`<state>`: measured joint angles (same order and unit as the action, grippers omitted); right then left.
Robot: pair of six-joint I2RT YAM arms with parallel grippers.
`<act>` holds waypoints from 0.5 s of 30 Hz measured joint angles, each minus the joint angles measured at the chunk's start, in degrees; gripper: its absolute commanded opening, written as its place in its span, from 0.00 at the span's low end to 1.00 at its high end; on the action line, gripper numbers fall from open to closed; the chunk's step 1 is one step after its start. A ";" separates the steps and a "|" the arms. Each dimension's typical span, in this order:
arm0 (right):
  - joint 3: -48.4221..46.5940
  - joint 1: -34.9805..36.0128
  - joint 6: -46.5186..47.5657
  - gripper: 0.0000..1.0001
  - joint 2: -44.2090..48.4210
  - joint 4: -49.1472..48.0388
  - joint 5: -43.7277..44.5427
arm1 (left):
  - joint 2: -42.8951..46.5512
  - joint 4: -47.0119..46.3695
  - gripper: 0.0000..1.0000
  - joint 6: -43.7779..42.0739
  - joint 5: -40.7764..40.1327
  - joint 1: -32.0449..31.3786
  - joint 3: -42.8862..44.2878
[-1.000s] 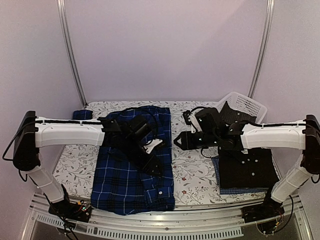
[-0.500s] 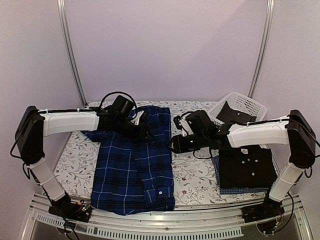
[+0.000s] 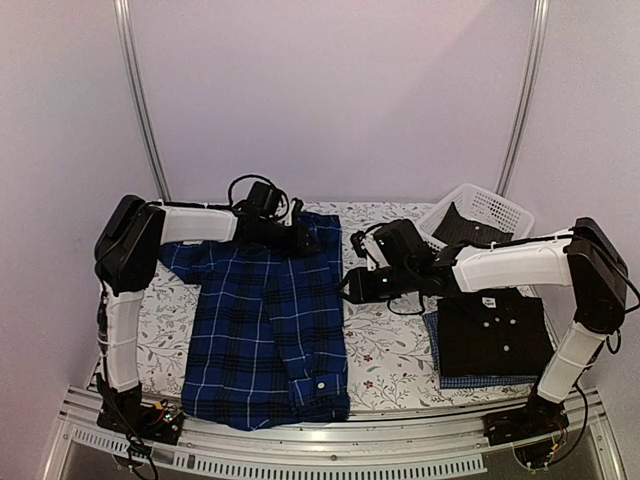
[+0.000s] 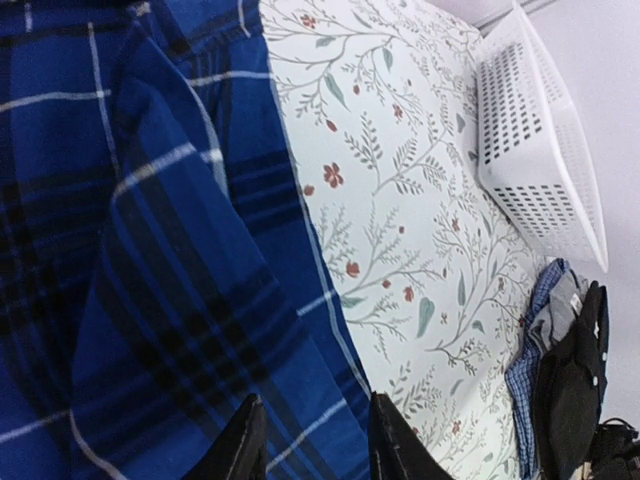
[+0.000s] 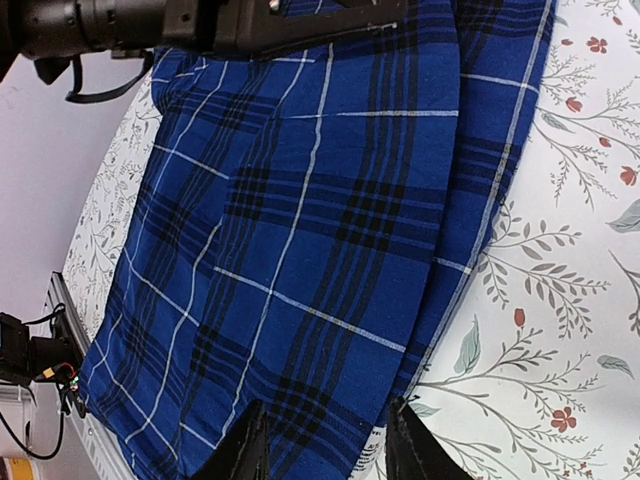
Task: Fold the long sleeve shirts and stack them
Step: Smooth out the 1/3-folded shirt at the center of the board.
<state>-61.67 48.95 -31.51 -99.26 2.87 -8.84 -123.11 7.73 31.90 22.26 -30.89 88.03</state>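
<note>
Plaid shirt [image 3: 262, 335] lies flat on the table [image 3: 385, 350], left of centre. In the top view its long axis runs 12 to 6 o'clock. One sleeve [image 3: 185, 262] spreads toward 9 o'clock at the far end. The right side is folded in, and a white button [image 3: 322, 384] shows near the 6 o'clock hem. The far end is hidden under the left arm, so the collar cannot be made out.

Black shirt [image 3: 495, 335] sits folded at 3 o'clock of the plaid, with its button row running 12 to 6. Its top edge is partly covered by the right arm. Check shirt [image 3: 480, 381] lies beneath it, with only a thin strip showing. Basket [image 3: 495, 208] is at 1 o'clock and holds dark cloth [image 3: 462, 228], too small to identify.

Left tool [image 3: 305, 240] is at the plaid's 12 o'clock end. In its wrist view the fingers [image 4: 240, 445] stand apart over the shirt's right edge, and no cloth is seen pinched.

Right tool [image 3: 352, 285] is at the plaid's 3 o'clock edge. Its fingers [image 5: 245, 445] also stand apart, with the edge showing flat in the gap and nothing gripped.
</note>
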 measured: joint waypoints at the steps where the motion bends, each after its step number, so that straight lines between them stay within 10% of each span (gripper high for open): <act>1: 0.00 -0.09 0.02 0.38 0.00 0.00 -0.13 | -1.55 -0.57 0.35 0.11 0.02 0.61 1.33; 15: 0.00 -0.26 0.04 0.38 0.00 0.11 -2.05 | -23.02 -1.22 0.34 5.55 4.76 7.54 23.80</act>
<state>-61.67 48.69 -31.46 -99.26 2.98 -10.90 -146.12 6.50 37.45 27.03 -23.35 111.83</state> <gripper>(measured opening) 0.383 0.333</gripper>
